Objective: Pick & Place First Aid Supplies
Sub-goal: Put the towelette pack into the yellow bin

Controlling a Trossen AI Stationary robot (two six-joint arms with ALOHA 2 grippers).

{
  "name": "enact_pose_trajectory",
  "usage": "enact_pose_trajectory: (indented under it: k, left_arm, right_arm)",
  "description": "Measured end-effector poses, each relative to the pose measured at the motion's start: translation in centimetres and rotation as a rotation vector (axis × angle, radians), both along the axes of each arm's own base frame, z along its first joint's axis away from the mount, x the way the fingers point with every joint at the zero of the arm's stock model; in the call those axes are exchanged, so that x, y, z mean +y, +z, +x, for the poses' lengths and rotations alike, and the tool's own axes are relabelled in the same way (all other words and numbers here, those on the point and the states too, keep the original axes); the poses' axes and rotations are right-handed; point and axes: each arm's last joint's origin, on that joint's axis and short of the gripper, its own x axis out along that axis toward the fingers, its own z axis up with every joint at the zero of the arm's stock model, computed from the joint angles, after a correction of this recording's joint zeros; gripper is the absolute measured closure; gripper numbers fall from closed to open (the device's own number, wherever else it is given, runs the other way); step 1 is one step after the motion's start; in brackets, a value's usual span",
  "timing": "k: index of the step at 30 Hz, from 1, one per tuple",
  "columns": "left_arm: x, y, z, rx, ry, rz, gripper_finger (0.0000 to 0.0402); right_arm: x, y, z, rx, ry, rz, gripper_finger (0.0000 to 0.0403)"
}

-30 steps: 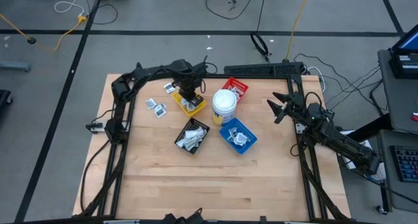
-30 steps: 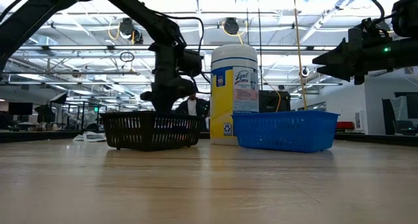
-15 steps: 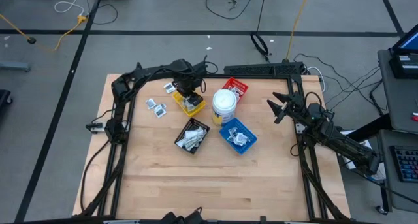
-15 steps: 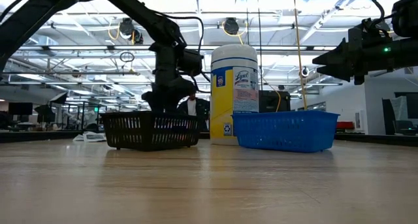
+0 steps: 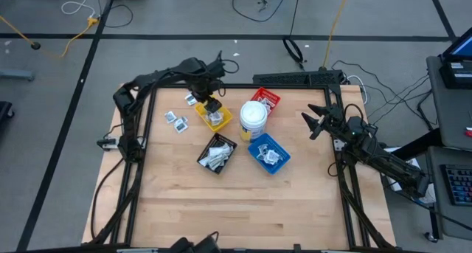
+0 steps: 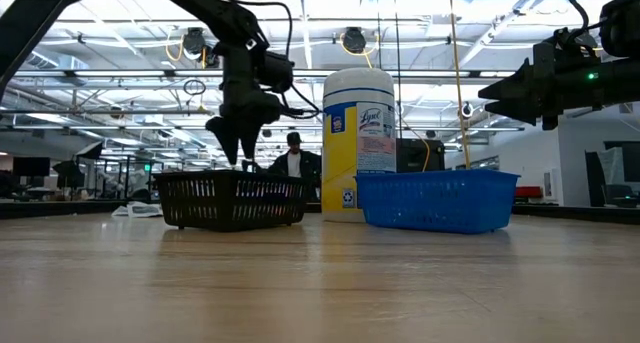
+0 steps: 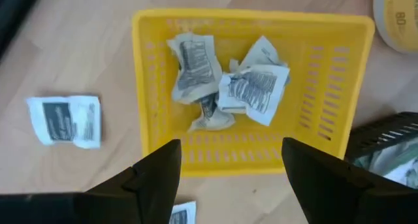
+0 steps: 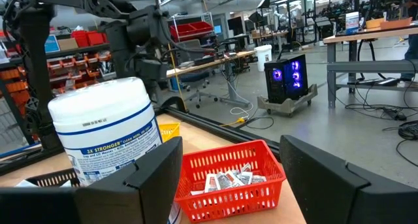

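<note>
My left gripper [image 5: 211, 105] hangs open, pointing down, above the yellow tray [image 5: 216, 119], with nothing between its fingers [image 7: 157, 178]. Several white printed packets [image 7: 225, 87] lie crumpled in the yellow tray [image 7: 339, 74]. More first aid packets lie loose on the wood left of it [image 5: 177, 121] [image 7: 65, 119]. My right gripper [image 5: 313, 122] waits open at the table's right edge, pointing level toward the trays, clear of everything.
A round white wipes tub [image 5: 253, 117] stands right of the yellow tray. A red tray [image 5: 265, 99] with packets sits behind the tub, a black tray [image 5: 217, 153] and a blue tray [image 5: 268, 153] nearer, both holding packets. The near half of the table [image 5: 243, 209] is bare wood.
My left gripper has risen straight out of the yellow tray and now hangs well above its rim, still pointing down. The packets stay lying in the tray. My right arm has kept still.
</note>
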Motion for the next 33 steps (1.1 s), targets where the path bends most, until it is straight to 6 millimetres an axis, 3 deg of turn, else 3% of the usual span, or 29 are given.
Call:
enact_pose_trajectory:
  k: [8,22,28,33]
  left_arm:
    - [-2.1,-0.7,-3.2,0.009,-0.008,0.004,0.013]
    - [-7.3,-3.1,-10.7,0.044,-0.014,-0.019,0.013]
    - [-8.0,-3.8,-11.7,0.074,-0.016,0.005,0.013]
    - [-8.2,-5.3,-11.1,0.096,-0.038,0.039,0.013]
  right_arm:
    - [0.0,0.0,0.0,0.0,0.0,0.0,0.0149]
    - [0.0,0.0,0.0,0.0,0.0,0.0,0.0149]
    - [0.0,0.0,0.0,0.0,0.0,0.0,0.0149]
    - [0.0,0.0,0.0,0.0,0.0,0.0,0.0149]
